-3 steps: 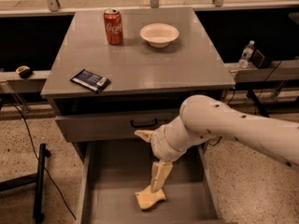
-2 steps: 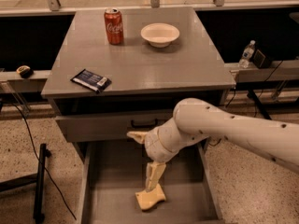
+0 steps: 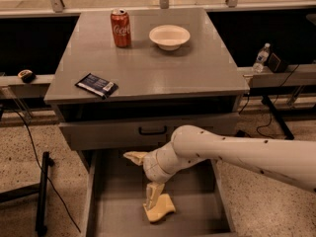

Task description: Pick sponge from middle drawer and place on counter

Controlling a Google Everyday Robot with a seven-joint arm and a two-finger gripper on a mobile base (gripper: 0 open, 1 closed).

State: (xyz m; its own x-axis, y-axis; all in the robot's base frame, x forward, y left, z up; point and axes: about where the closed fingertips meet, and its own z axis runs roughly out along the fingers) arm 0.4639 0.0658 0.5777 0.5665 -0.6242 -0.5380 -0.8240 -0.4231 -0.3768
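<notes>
Just beneath the gripper (image 3: 143,180), the sponge (image 3: 163,208)

We see a lab: speckled floor (image 3: 24,157), loose cables (image 3: 30,137), lone test cabinet (image 3: 108,132). The gripper (image 3: 139,182) hangs in the middle drawer (image 3: 197,206).

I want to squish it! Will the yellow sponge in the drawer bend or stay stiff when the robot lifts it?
Probably floppy: the sponge looks thin, with wavy edges. Likely light too, and it shouldn't roll, since it lies flat. The gripper hangs open over it in the middle drawer.
</notes>
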